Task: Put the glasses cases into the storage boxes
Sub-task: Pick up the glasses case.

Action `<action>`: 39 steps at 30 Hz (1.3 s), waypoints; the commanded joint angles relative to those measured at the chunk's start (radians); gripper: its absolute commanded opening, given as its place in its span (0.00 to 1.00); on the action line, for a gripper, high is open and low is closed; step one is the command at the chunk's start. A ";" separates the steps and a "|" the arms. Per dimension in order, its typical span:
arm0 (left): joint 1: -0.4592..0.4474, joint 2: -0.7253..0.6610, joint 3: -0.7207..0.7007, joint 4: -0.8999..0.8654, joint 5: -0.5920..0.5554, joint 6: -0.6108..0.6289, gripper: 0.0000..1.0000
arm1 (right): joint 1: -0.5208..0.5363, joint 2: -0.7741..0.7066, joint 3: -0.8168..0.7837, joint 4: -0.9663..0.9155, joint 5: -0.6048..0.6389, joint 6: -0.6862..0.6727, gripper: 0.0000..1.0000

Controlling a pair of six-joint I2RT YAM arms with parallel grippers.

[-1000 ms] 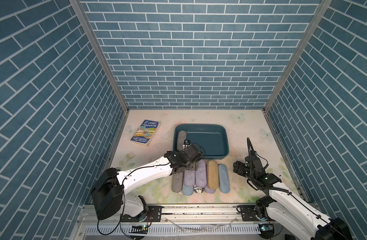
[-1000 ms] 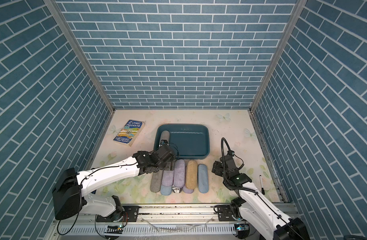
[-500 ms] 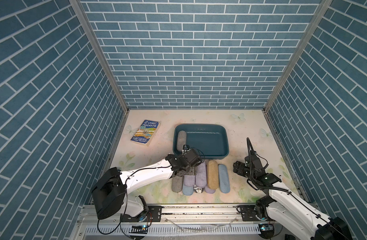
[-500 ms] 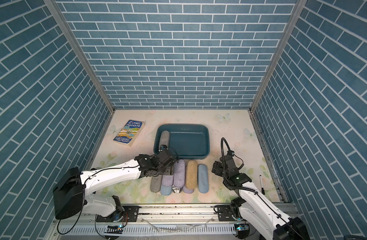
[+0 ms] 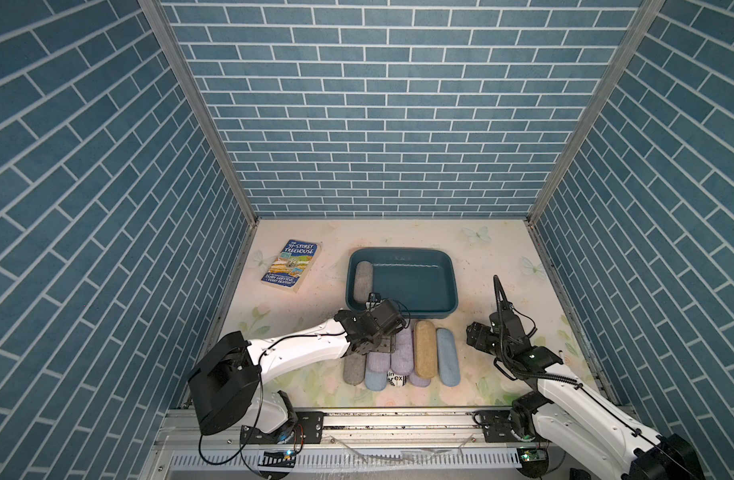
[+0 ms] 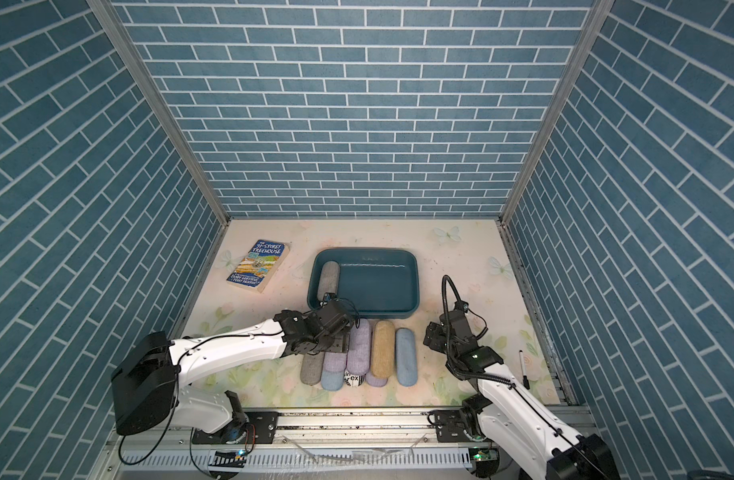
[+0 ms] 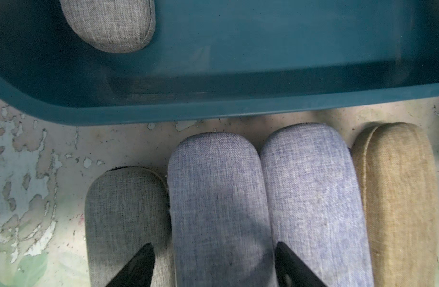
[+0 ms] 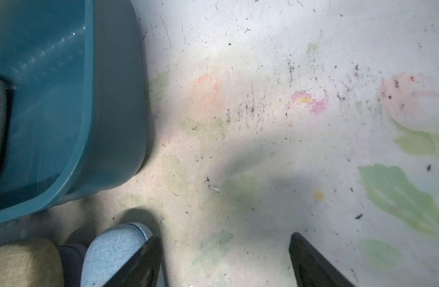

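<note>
The dark teal storage box (image 5: 402, 252) (image 6: 365, 250) holds one grey glasses case (image 5: 363, 280) (image 7: 114, 24) along its left wall. Several more glasses cases lie in a pile just in front of it: grey (image 5: 354, 370), two lavender, tan (image 5: 425, 349), light blue (image 5: 447, 357) and a newspaper-print one (image 5: 397, 379). My left gripper (image 5: 384, 347) (image 7: 213, 248) is over the pile, its fingers open above the left lavender case (image 7: 220, 198) (image 5: 377, 361). My right gripper (image 5: 475, 336) (image 8: 224, 238) hovers open over bare table, right of the light blue case (image 8: 114, 251).
A blue book (image 5: 292, 266) lies at the back left of the table. A black marker pen (image 6: 523, 365) lies near the right wall. Brick-pattern walls close in three sides. The box's right wall (image 8: 86, 99) stands to the left of my right gripper.
My left gripper came back from the box's near rim and moved over the pile, its jaws open above the lavender case. The right arm has not moved.
</note>
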 commanded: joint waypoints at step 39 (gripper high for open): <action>-0.022 0.002 -0.040 -0.091 -0.076 -0.001 0.68 | 0.002 0.056 -0.009 0.053 -0.015 0.054 0.82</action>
